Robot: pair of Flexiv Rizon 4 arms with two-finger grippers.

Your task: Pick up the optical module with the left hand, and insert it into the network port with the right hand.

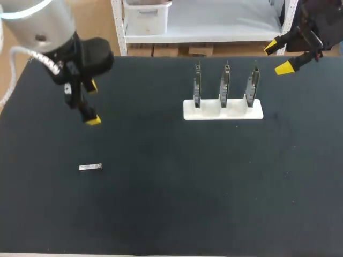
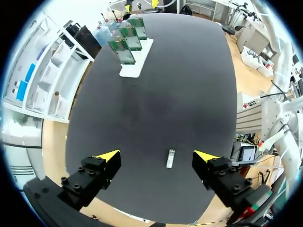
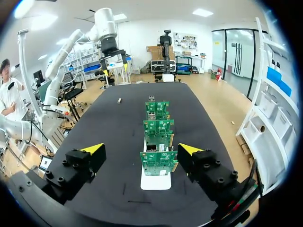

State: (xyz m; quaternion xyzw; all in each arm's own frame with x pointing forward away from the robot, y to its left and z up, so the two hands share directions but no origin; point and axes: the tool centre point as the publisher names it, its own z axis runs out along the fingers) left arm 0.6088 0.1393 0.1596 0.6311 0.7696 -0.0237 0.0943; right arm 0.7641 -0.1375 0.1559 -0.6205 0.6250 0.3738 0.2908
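One optical module (image 2: 170,158) — small, rigid, light, likely slick — flat ahead of wide-spread left gripper (image 2: 157,155); pinch long sides mid-body. Right gripper (image 3: 141,148) spread too, empty.

The left arm (image 1: 37,24) is a thick silver-grey cylinder with a pale glowing band. A white braided cable (image 1: 47,62) loops to its black wrist. The right arm (image 1: 324,21) shows only a black housing. The left gripper (image 1: 92,103) and right gripper (image 1: 277,58) are black, each finger ending in a bright yellow wedge. Round screws (image 2: 78,182) stud the finger blocks.
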